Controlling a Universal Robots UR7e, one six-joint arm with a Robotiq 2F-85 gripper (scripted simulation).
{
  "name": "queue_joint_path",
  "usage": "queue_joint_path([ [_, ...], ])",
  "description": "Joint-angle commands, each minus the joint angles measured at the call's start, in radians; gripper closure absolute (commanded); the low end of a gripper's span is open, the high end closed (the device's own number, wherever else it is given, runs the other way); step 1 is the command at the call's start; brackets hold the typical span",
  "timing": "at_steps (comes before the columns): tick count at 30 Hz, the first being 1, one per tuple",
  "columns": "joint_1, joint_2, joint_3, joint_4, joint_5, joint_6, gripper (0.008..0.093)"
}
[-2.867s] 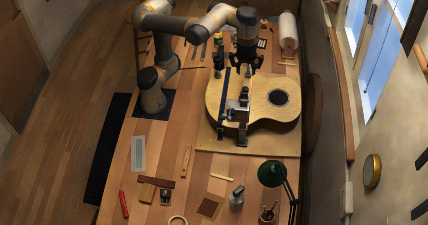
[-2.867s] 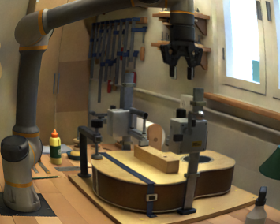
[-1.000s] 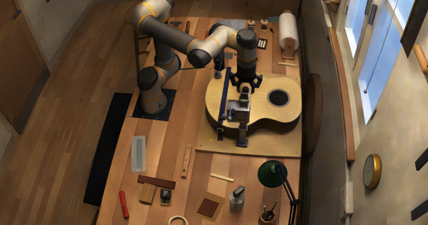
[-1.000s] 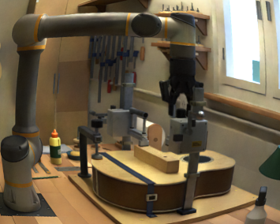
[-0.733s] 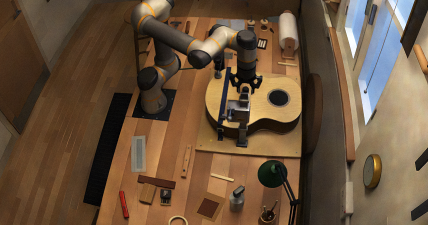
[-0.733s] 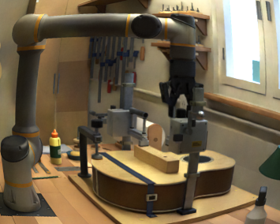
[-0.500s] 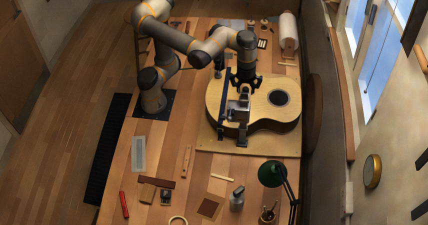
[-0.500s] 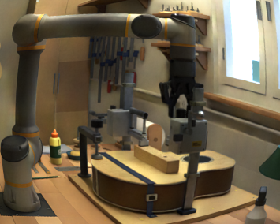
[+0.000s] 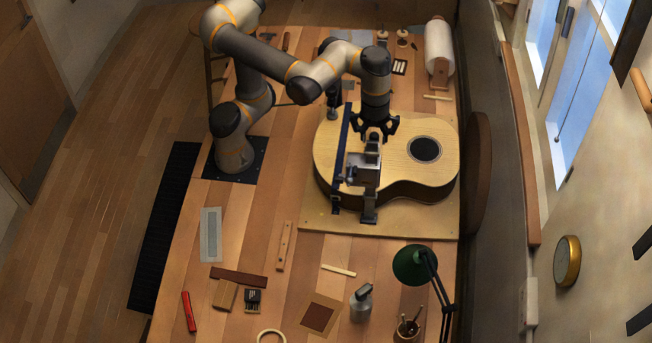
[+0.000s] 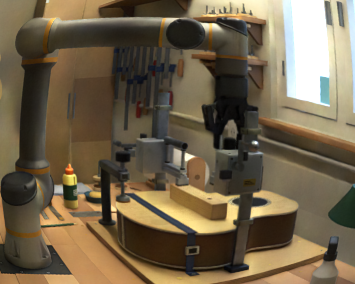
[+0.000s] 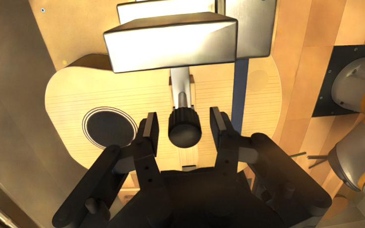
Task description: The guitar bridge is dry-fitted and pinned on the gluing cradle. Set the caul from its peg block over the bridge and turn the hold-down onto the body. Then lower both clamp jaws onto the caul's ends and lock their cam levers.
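Observation:
The wooden caul (image 10: 198, 201) lies across the guitar top (image 9: 401, 153), over the bridge, which it hides. The blue hold-down strap (image 9: 341, 144) runs across the body beside it. The near clamp (image 10: 238, 172) stands on its post at the guitar's front edge, its grey head raised above the caul's near end. The far clamp (image 10: 155, 155) stands behind, over the caul's other end. A black round knob (image 11: 184, 130) on the near clamp's lever points up toward my gripper (image 11: 184, 124). The fingers stand either side of the knob, open, and hold nothing.
Behind the guitar stand a paper roll (image 9: 439, 46), spools and a wall rack of clamps (image 10: 138, 75). The cradle board (image 9: 378, 217) lies under the guitar. In front are a green lamp (image 9: 413, 264), a bottle (image 9: 361, 305) and wood strips.

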Motion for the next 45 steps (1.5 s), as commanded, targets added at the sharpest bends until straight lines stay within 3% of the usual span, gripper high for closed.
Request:
queue_joint_path([
  [1, 0.0, -0.001, 0.0, 0.0, 0.0, 0.0, 0.0454],
  [9, 0.0, -0.001, 0.0, 0.0, 0.0, 0.0, 0.0459],
  [33, 0.0, -0.001, 0.0, -0.001, 0.0, 0.0, 0.0934],
  [45, 0.0, -0.001, 0.006, -0.007, 0.0, 0.0, 0.0934],
])
